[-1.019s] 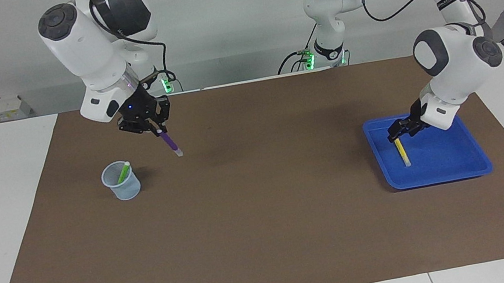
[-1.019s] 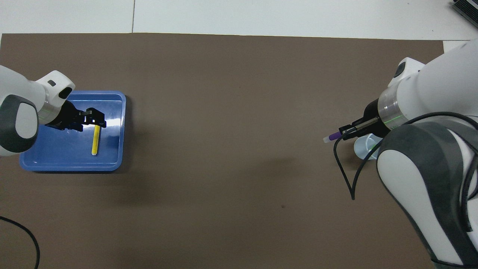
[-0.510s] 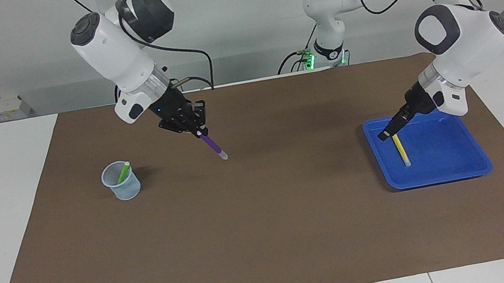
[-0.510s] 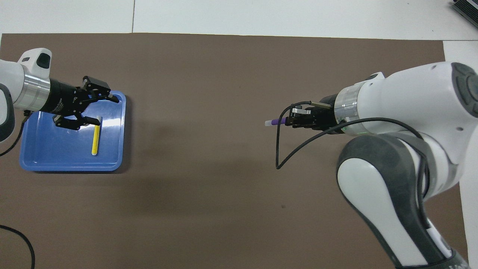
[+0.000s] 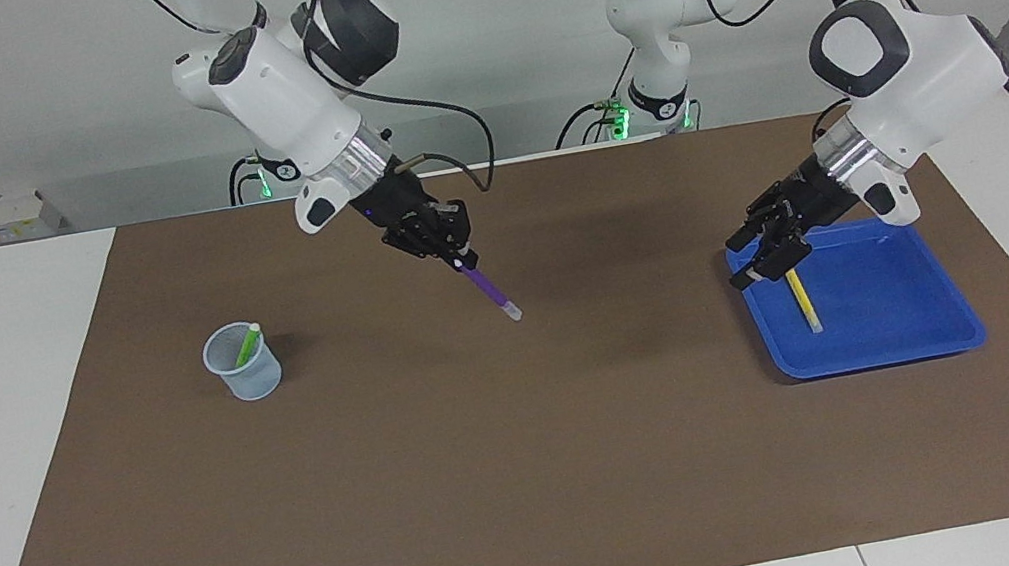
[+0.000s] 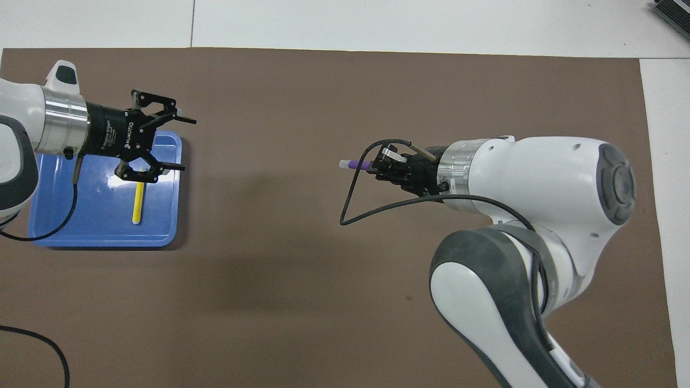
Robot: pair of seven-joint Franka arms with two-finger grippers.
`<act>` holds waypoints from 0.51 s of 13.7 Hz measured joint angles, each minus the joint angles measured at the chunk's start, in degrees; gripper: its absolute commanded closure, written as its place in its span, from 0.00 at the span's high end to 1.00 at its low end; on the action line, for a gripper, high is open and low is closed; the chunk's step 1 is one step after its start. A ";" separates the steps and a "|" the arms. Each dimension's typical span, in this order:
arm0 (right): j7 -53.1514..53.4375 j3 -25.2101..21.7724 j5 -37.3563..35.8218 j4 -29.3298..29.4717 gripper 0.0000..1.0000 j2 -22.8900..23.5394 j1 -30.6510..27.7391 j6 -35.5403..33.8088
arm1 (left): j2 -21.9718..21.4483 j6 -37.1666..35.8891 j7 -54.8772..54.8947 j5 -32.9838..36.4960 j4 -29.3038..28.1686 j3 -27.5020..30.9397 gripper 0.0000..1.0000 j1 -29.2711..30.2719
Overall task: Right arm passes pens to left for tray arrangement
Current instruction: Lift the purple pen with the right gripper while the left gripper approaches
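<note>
My right gripper (image 5: 463, 259) (image 6: 379, 165) is shut on the purple pen (image 5: 491, 291) (image 6: 356, 164), holding it in the air over the mat's middle with its whitish end slanting down toward the left arm's end. My left gripper (image 5: 740, 262) (image 6: 186, 144) is open and holds nothing; it hangs over the tray's rim that faces the middle of the table. The yellow pen (image 5: 803, 300) (image 6: 138, 202) lies flat in the blue tray (image 5: 883, 304) (image 6: 81, 215). The green pen (image 5: 247, 344) stands in the plastic cup (image 5: 246, 369), which the right arm hides from overhead.
A brown mat (image 5: 534, 471) (image 6: 302, 302) covers most of the white table. A black cable loops above the right wrist. The cup stands toward the right arm's end, the tray toward the left arm's end.
The right arm has carried the purple pen from beside the cup toward the table's middle. The left gripper has risen off the yellow pen and turned its open fingers toward the middle.
</note>
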 measured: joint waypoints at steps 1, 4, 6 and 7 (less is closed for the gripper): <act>2.89 0.01 0.09 -0.53 0.00 0.02 1.48 3.10 | -0.24 2.45 -3.11 -1.94 -0.89 -0.01 0.86 -0.77; 8.67 0.03 0.10 -2.21 0.00 0.51 5.34 10.53 | -1.61 11.00 -12.16 -6.07 -4.24 -0.04 0.86 -4.59; 9.77 0.03 0.13 -2.88 0.00 1.38 6.93 13.45 | -2.14 14.75 -17.74 -6.48 -5.25 -0.08 0.86 -8.05; 10.02 0.02 0.13 -2.92 0.00 1.79 7.40 13.74 | -2.31 15.26 -19.14 -6.53 -5.43 -0.09 0.86 -9.45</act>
